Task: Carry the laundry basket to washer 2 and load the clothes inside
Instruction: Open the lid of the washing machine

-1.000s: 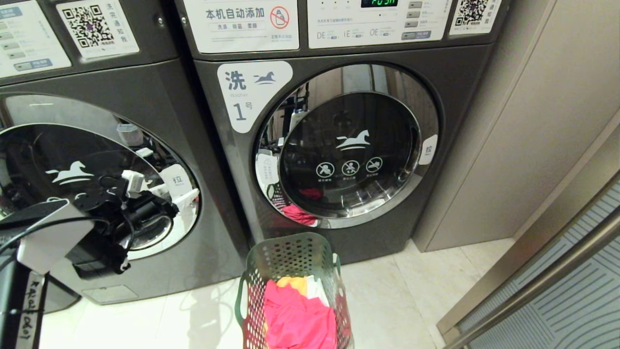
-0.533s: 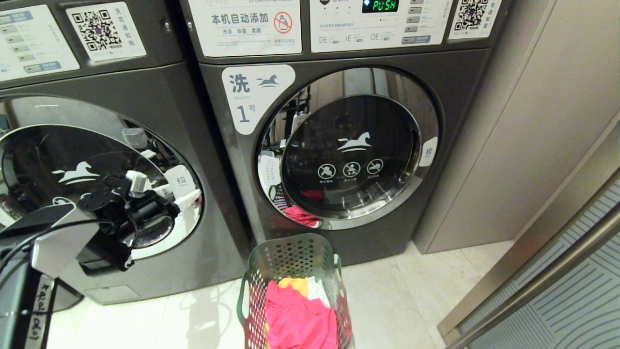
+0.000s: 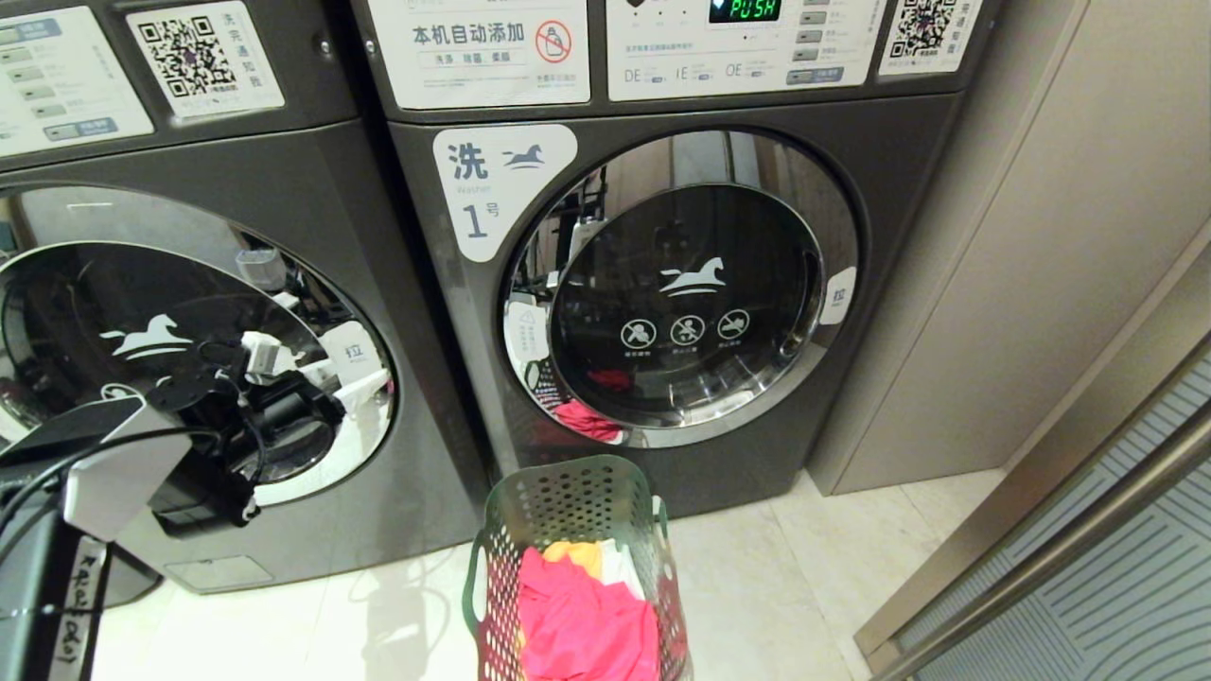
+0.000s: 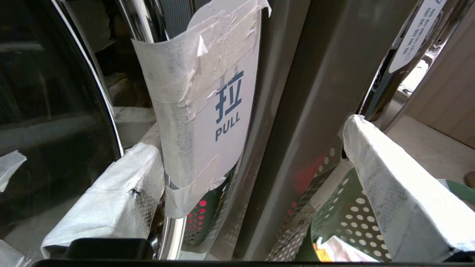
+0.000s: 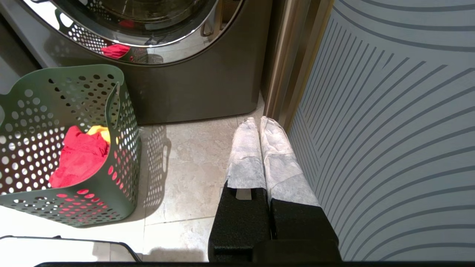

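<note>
Our left gripper [image 4: 252, 155] has its fingers [image 4: 111, 200] spread apart around the taped pull tab [image 4: 219, 107] on the left washer's door [image 3: 180, 331]. Right gripper [image 5: 259, 148]: fingers together, well above the floor. The clothes [image 3: 582, 615] lie in the basket [image 3: 568, 501] before washer 1 [image 3: 662, 284].

You're looking at a pale stone-tiled floor [image 3: 757, 586] with thin grout lines. 2 dark grey front-loading washers stand on it side by side: the one labelled 1 [image 3: 662, 284] and its neighbour to the left [image 3: 236, 378]. The green perforated laundry basket [image 3: 568, 511] sits on the tiles just in front of washer 1, casting a dotted shadow beside it.
</note>
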